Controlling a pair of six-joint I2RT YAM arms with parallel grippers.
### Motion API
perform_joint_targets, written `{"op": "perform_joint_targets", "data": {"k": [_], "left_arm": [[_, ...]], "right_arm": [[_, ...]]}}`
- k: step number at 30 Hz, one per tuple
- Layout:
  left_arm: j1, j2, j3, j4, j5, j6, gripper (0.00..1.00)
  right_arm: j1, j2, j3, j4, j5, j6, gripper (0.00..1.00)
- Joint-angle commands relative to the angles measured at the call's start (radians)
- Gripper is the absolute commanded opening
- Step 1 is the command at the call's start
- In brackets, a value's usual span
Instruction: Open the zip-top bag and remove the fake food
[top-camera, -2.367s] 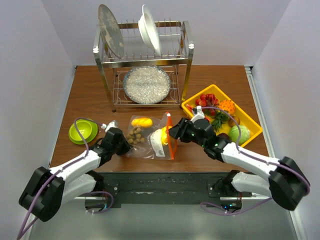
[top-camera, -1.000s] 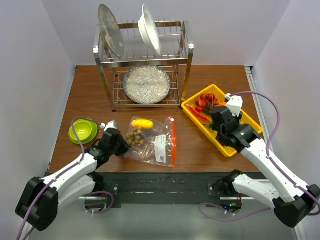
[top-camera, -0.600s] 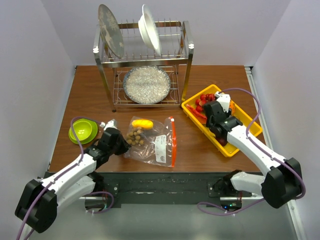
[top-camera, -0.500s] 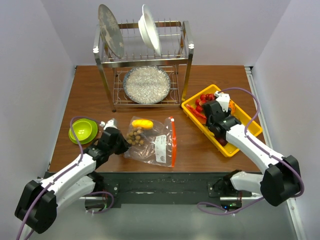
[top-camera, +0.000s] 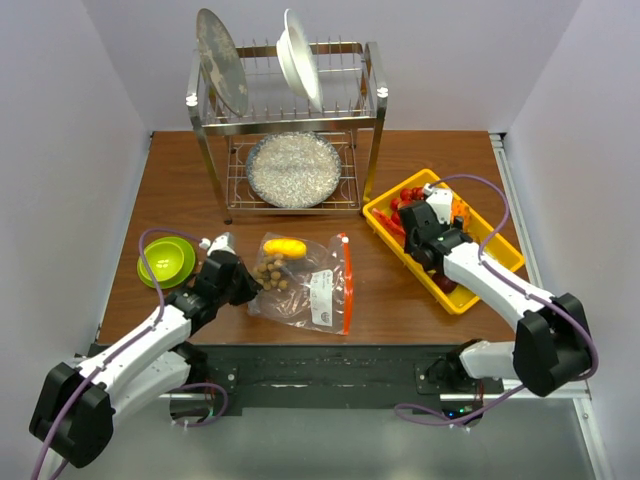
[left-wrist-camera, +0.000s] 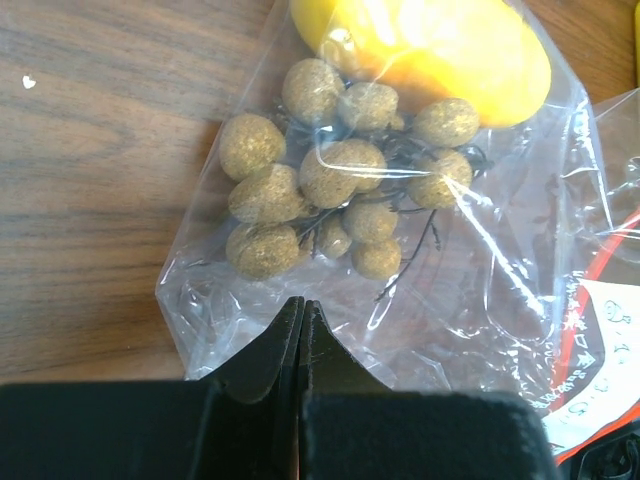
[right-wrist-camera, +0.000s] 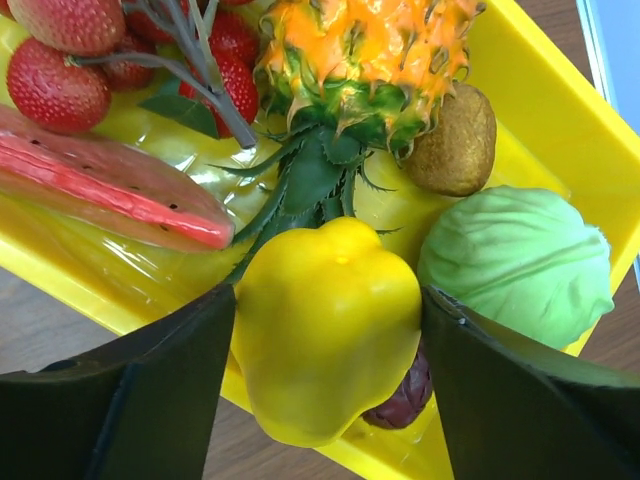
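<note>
The zip-top bag (top-camera: 310, 285) lies flat on the table, its orange-red zipper strip (top-camera: 347, 280) on the right. Inside it are a yellow-orange mango (top-camera: 284, 246) and a cluster of brown balls (left-wrist-camera: 330, 175). My left gripper (left-wrist-camera: 302, 305) is shut on the bag's (left-wrist-camera: 500, 290) left edge. Over the yellow tray (right-wrist-camera: 540, 110), my right gripper (right-wrist-camera: 330, 300) stands open around a yellow bell pepper (right-wrist-camera: 325, 330). The pepper is still between both fingers, near the tray's front rim.
The tray (top-camera: 500, 260) also holds a pineapple (right-wrist-camera: 370, 50), strawberries (right-wrist-camera: 60, 90), a watermelon slice (right-wrist-camera: 110, 190), a kiwi (right-wrist-camera: 455, 140) and a green cabbage (right-wrist-camera: 515, 265). A green bowl (top-camera: 165, 262) sits at the left. A dish rack (top-camera: 290, 110) with a pan (top-camera: 294, 170) stands behind.
My right arm carried the yellow pepper from the bag's mouth over to the tray, and its jaws have just widened around it. The left gripper and bag stayed put.
</note>
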Motion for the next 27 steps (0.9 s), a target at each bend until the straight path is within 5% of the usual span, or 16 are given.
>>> {"op": "perform_joint_targets", "data": {"k": [1, 18, 22, 24, 27], "left_arm": [[0.000, -0.002, 0.058, 0.011, 0.013, 0.045, 0.02], [0.000, 0.017, 0.138, 0.017, 0.050, 0.119, 0.25], [0.000, 0.022, 0.149, 0.023, 0.082, 0.137, 0.28], [-0.002, 0.028, 0.158, 0.035, 0.094, 0.150, 0.29], [-0.014, 0.048, 0.181, 0.054, 0.119, 0.165, 0.32]], "right_arm": [[0.006, 0.024, 0.008, -0.040, -0.074, 0.013, 0.80], [0.006, -0.180, 0.134, -0.247, -0.075, 0.002, 0.91], [0.009, -0.234, 0.153, -0.238, -0.182, 0.011, 0.77], [0.012, -0.256, 0.136, -0.215, -0.240, 0.036, 0.60], [0.029, -0.269, 0.098, -0.157, -0.363, 0.079, 0.54]]}}
